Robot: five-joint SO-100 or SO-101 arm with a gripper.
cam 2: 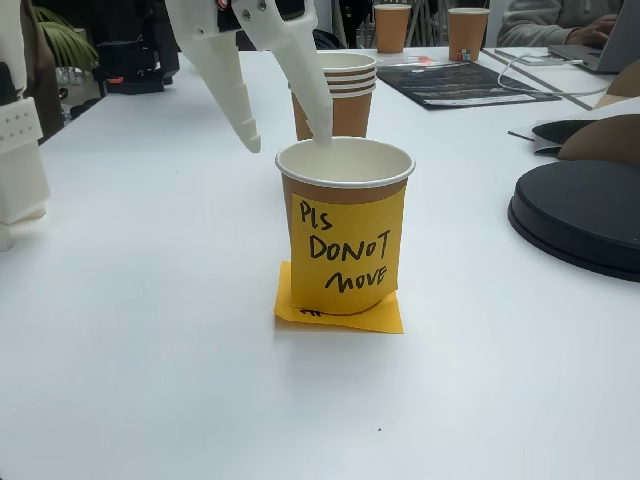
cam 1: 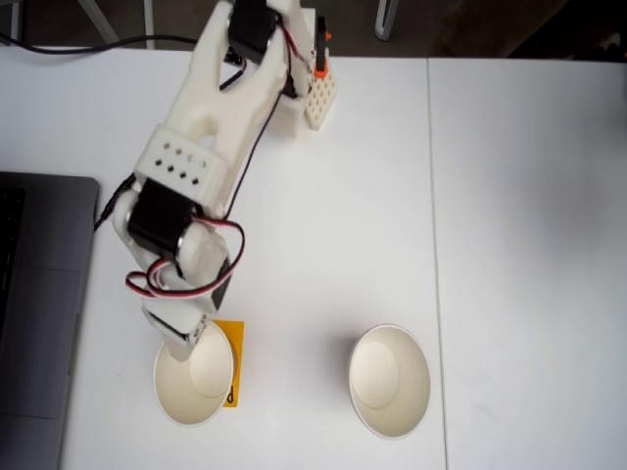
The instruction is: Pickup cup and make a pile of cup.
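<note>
Cup [cam 2: 344,215] rim straddled by end effector [cam 2: 288,140], fingers spread apart (one inside, one outside); nothing gripped.

White tabletop [cam 1: 509,196], evenly lit, with a seam running from 12 to 6 o'clock. Grey laptop [cam 1: 39,313] at 9 o'clock. In a fixed view, a black round disc [cam 2: 580,215] at 3 o'clock, a plant [cam 2: 60,40] at 10 o'clock.

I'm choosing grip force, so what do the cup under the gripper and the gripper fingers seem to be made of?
The cup looks like paper: matte brown wall, white lining, thin rolled rim. Likely light and easy to crush. The gripper fingers look like white 3D-printed plastic, matte with hard edges; no rubber pads are visible, so they may be slippery.
</note>
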